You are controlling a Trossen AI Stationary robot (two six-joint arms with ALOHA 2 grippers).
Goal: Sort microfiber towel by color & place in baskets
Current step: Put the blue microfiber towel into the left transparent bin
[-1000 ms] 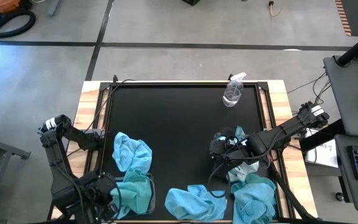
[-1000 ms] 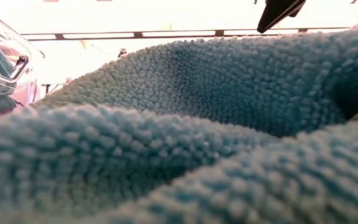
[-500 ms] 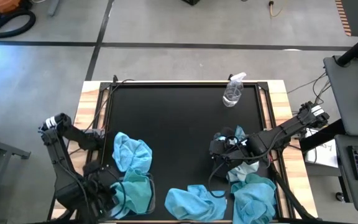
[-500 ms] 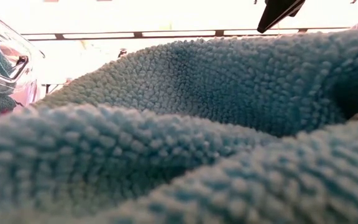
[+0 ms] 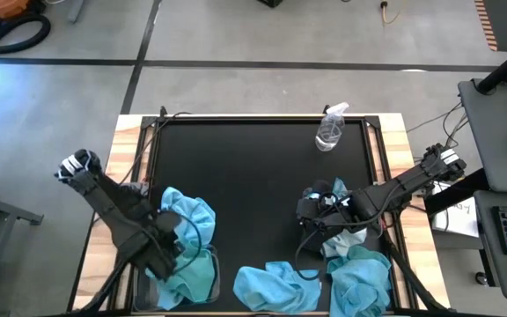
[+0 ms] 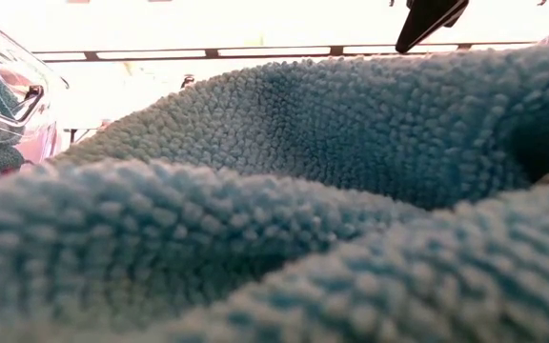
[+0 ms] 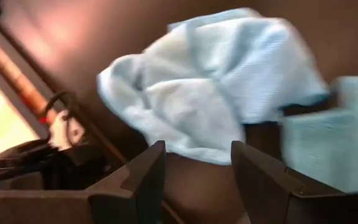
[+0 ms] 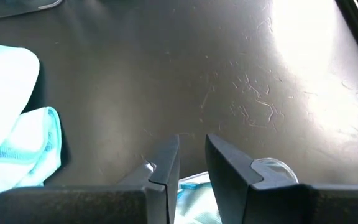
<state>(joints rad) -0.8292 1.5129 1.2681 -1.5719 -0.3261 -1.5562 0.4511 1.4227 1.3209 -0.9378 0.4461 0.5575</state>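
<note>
The left gripper [image 5: 167, 251], fingers apart and empty, hangs at seven o'clock over the clear plastic basket [image 5: 211, 291] holding a turquoise microfiber towel [image 5: 194, 275], likely just released. The right gripper [image 5: 311, 211], at four o'clock, has its fingers a narrow gap apart; whether they pinch anything is hard to tell. Loose cloths number perhaps four: a paler blue towel [image 5: 188, 214] beside the basket, two more blue towels [image 5: 275, 286] along six o'clock, and a whitish towel [image 5: 346, 238] under the right arm. One spray bottle [image 5: 330, 130] stands at one o'clock.

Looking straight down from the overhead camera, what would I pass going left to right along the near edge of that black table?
Clear plastic basket holding a turquoise towel → crumpled blue microfiber towel lying loose → turquoise towel heaped at the right.
</note>
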